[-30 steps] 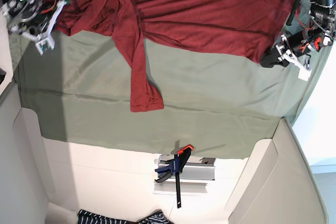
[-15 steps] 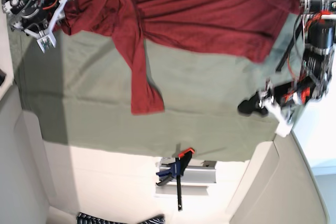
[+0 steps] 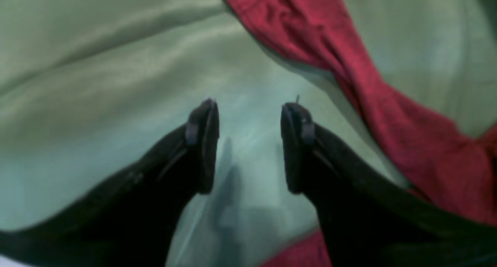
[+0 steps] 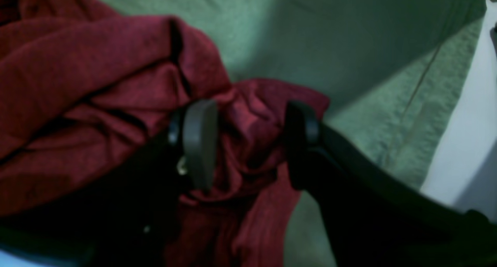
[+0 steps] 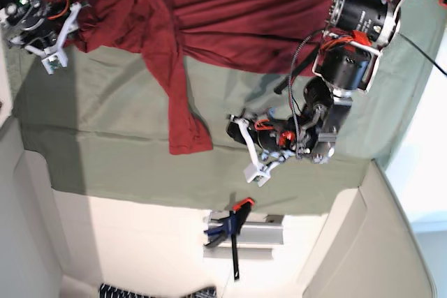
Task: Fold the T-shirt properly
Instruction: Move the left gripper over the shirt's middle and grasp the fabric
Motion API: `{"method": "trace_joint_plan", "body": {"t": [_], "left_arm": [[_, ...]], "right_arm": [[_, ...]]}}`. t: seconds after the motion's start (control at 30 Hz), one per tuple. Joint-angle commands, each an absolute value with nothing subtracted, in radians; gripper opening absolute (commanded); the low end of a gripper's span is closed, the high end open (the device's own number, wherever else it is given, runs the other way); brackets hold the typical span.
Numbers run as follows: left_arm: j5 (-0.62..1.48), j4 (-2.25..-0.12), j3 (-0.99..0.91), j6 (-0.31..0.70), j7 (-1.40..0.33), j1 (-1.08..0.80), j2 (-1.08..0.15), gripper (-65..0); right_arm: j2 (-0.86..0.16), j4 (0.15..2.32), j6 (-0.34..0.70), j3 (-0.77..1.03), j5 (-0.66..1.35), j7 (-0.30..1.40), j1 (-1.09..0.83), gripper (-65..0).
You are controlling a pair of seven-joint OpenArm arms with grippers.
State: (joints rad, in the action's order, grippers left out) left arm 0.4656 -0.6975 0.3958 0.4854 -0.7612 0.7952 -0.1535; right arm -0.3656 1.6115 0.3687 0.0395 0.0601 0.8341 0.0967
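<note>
Left arm has swung in from the cloth's edge toward the middle since half a second ago; right arm has barely shifted. Left tool (image 5: 234, 129) now hovers low over bare green cloth (image 5: 105, 116), just beside the end of the long sleeve (image 5: 183, 113). In the left wrist view its jaws stand apart with nothing between them, only cloth below, and the sleeve runs past on one side without touching the fingers (image 3: 205, 143). Right tool (image 4: 248, 115) sits at the T-shirt's bunched corner, jaws spread, with crumpled red fabric lying in the gap and not pinched. The dark red T-shirt (image 5: 265, 12) lies spread along the far side of the covered surface, rumpled, one sleeve trailing down across the cloth. A bar clamp (image 5: 234, 225) sits off the cloth's near edge.
</note>
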Motion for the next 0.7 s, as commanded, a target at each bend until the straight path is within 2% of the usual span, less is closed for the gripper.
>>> {"method": "trace_joint_plan", "body": {"t": [0.0,0.13,0.27,0.5,0.67], "left_arm": [[0.443,-0.714,0.412,0.470,-0.731,0.837,-0.131,-35.4],[0.314,-0.714,0.496,0.381,-0.711,0.847,-0.058,-35.4],[0.276,-0.714,0.562,0.317,-0.710,0.875,0.007,-35.4],[0.076,-0.703,0.577,0.197,-0.653,0.883,0.107,-35.5],[0.008,-0.612,0.577,0.168,-0.566,0.883,0.157,-35.5]], "right_arm": [[-0.379,1.626,0.361,0.046,0.064,0.815,0.113,-36.1],[-0.379,1.626,0.361,0.046,0.064,0.815,0.113,-36.1],[-0.379,1.626,0.361,0.046,0.064,0.815,0.113,-36.1],[-0.379,1.625,0.361,0.046,0.064,0.815,0.113,-36.2],[-0.379,1.623,0.361,0.046,0.064,0.815,0.113,-36.2]]}}
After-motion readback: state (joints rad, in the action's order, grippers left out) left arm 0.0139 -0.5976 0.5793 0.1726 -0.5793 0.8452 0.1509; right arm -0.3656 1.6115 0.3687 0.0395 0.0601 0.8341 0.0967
